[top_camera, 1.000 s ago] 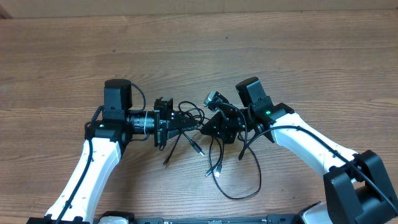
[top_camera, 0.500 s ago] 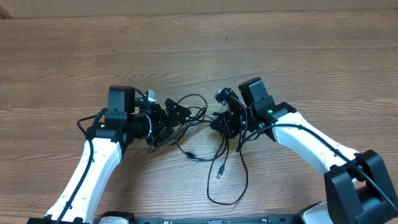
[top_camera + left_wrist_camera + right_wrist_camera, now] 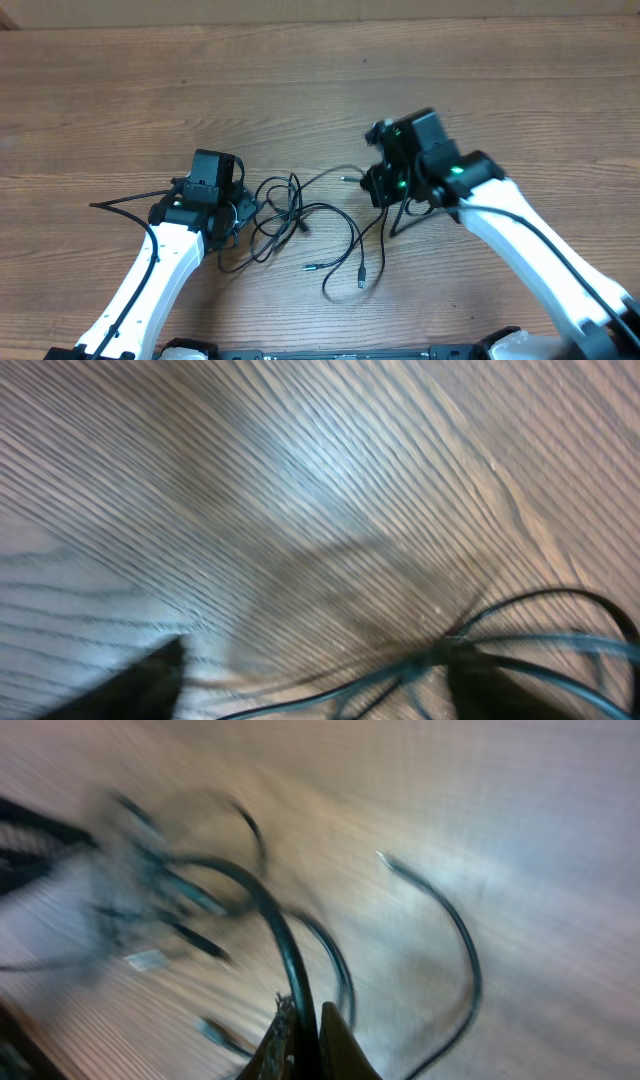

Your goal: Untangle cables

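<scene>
Now the arms have drawn well apart, and the cables (image 3: 300,225) sprawl looser on the table (image 3: 320,80) between them. The right gripper (image 3: 302,1032) pinches one strand; the left gripper (image 3: 238,212) has its fingers spread, cords crossing between. The tangle seems partly opened.

Shows thin black cables (image 3: 300,225) sprawled in loose, overlapping loops across the wooden bench (image 3: 300,70), between the two arms. Finds the left gripper (image 3: 243,212) right at the left edge of the looped bunch. Catches the right gripper (image 3: 378,186) blurred, seemingly pinching one strand, with more slack curving down to loose ends near the front
</scene>
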Robot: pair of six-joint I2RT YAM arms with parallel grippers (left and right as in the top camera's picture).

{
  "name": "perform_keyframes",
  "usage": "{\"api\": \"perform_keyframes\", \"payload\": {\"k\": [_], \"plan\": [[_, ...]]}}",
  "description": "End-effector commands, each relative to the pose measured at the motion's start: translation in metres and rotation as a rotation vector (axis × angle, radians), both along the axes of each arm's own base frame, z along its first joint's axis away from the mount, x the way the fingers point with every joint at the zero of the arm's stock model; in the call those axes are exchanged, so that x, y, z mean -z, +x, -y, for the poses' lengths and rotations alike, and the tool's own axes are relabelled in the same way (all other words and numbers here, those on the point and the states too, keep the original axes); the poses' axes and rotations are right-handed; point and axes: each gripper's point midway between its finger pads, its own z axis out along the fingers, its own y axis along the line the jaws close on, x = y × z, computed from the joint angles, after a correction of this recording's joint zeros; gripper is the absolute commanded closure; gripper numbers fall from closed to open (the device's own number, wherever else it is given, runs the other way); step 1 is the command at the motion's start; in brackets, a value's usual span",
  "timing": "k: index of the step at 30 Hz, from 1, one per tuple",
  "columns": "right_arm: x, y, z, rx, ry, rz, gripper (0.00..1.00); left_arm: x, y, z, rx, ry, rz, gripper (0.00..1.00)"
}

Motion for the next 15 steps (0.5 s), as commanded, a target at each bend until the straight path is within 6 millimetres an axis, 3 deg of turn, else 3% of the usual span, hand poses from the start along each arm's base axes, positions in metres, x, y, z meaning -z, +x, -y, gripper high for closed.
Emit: {"api": "perform_keyframes", "payload": {"k": [1, 3, 5, 8, 9, 11, 12, 15], "plan": [[-0.115, 0.014, 0.006, 0.046, 0.111, 0.307, 0.96, -0.003, 0.000, -0.015, -0.046, 0.061, 0.015, 0.73], [-0.157, 0.015, 0.017, 0.084, 0.142, 0.439, 0.96, -0.003, -0.001, -0.015, -0.046, 0.062, 0.010, 0.88], [-0.188, 0.011, 0.025, 0.112, 0.172, 0.543, 0.96, -0.001, -0.002, -0.015, -0.046, 0.062, 0.003, 0.91], [-0.205, -0.014, 0.008, -0.002, 0.281, 0.539, 0.96, 0.003, -0.004, -0.005, -0.026, 0.008, -0.016, 0.68], [-0.201, -0.019, 0.003, -0.035, 0.294, 0.508, 0.96, 0.002, -0.004, 0.005, -0.004, -0.049, -0.019, 0.53], [-0.176, -0.011, 0.009, 0.005, 0.227, 0.447, 0.96, -0.004, 0.000, 0.029, 0.081, -0.168, 0.002, 0.07], [-0.159, -0.004, 0.014, 0.039, 0.171, 0.409, 0.96, -0.009, 0.004, 0.038, 0.127, -0.205, 0.029, 0.01], [-0.125, 0.013, 0.017, 0.080, 0.088, 0.337, 0.96, -0.012, 0.009, 0.042, 0.174, -0.212, 0.063, 0.00]]}}
